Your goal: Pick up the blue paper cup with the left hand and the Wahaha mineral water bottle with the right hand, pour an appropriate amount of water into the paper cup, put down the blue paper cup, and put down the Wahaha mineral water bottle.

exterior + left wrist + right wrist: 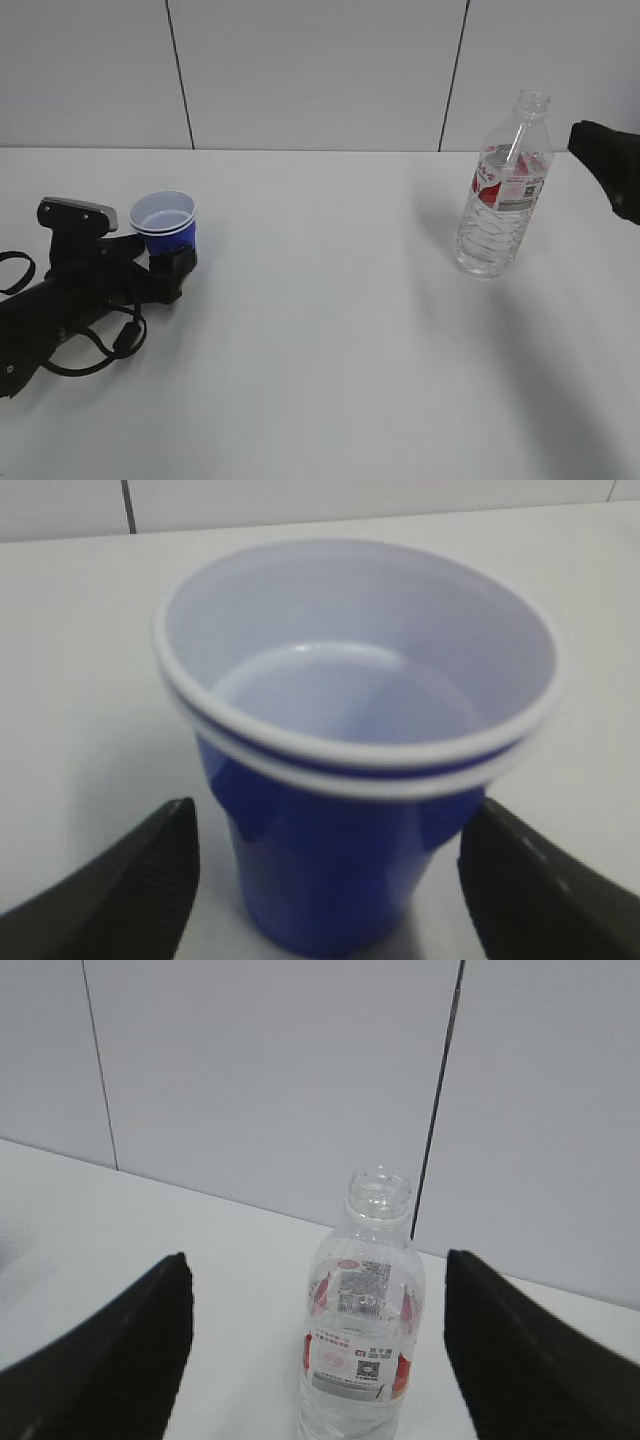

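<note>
Tool on the left [325, 880] has its two fingers apart, one on each side of the blue paper cup [350, 780], not squeezing it yet. The cup stands at about nine o'clock on the white counter [320, 350]. The right tool [315, 1360] is wide apart too, pointing at the Wahaha mineral water bottle [360, 1330], which stands well away from it, at about two o'clock on the counter, cap off. I think this is the picking-up step. Next, the left fingers need to close on the cup, and the right tool needs to move up around the bottle.

Blue paper cup [340, 880] smooth, glossy; bottle [504, 190] clear ribbed plastic; table [330, 360] matt white.
</note>
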{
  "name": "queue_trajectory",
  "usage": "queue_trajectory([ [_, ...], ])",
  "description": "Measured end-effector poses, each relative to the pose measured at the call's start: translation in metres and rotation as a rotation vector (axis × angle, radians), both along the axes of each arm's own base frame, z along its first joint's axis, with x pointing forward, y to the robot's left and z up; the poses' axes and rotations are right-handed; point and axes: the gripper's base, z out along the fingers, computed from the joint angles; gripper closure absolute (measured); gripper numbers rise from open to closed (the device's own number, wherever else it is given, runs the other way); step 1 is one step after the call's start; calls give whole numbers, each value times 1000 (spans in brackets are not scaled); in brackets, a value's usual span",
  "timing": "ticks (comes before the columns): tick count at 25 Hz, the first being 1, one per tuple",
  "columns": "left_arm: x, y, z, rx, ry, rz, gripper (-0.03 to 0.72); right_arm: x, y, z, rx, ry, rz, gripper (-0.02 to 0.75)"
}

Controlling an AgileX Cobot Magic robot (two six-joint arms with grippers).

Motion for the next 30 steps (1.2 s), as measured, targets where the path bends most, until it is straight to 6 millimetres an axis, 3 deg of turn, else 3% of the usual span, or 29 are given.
queue_trajectory([
  [18,22,-6,5,-16,-66,-4,95,0,1,2,8,-20,12,150],
  [30,21,-6,-5,-9,-41,-10,104,0,2,3,10,-26,17,151],
])
